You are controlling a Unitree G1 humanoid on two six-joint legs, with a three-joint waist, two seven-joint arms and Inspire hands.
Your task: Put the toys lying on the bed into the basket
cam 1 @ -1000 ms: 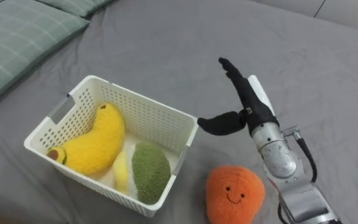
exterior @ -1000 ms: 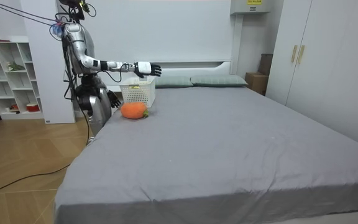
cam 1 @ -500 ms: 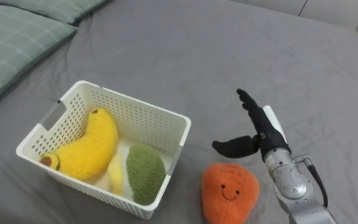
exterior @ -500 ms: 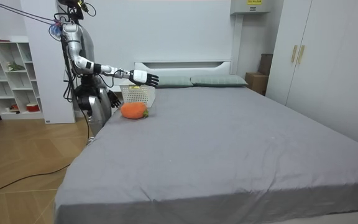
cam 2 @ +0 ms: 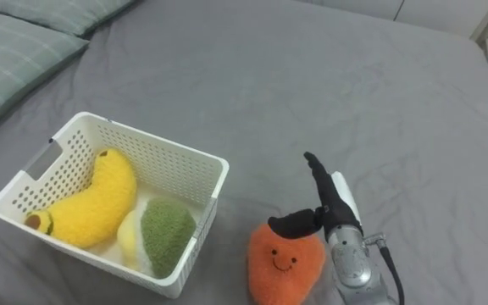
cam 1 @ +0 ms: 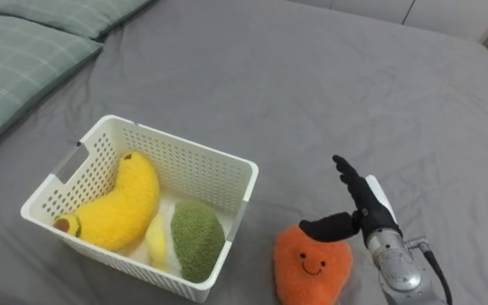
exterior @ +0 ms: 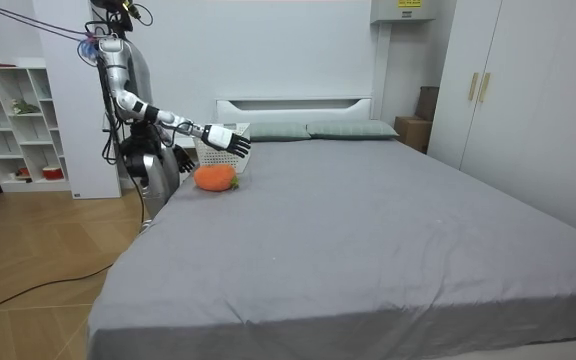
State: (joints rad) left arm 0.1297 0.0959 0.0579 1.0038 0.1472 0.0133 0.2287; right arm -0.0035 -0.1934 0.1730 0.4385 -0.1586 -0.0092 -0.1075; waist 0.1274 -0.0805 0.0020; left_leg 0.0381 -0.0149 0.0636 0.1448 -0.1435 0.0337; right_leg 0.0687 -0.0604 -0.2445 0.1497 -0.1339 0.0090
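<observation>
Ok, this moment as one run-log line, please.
step: reach for orange plush toy | right hand: open, thumb over toy's top, no grasp | basket: holds banana plush, green plush | left hand: low at side

Colour record:

- My right hand (cam 1: 361, 206): black fingers and thumb, white back, silver wrist.
- Plush toy (cam 1: 312, 267) under the thumb: orange, with a small dark smiling face.
- Basket (cam 1: 180, 146): white, perforated grid walls.
- Banana plush (cam 1: 124, 206): yellow, brown tip.
- Avocado plush (cam 1: 197, 238): green, pale yellow side.
- Bed (cam 1: 312, 85): plain grey sheet.
- Pillow (cam 1: 15, 63): pale green, light check pattern.
</observation>
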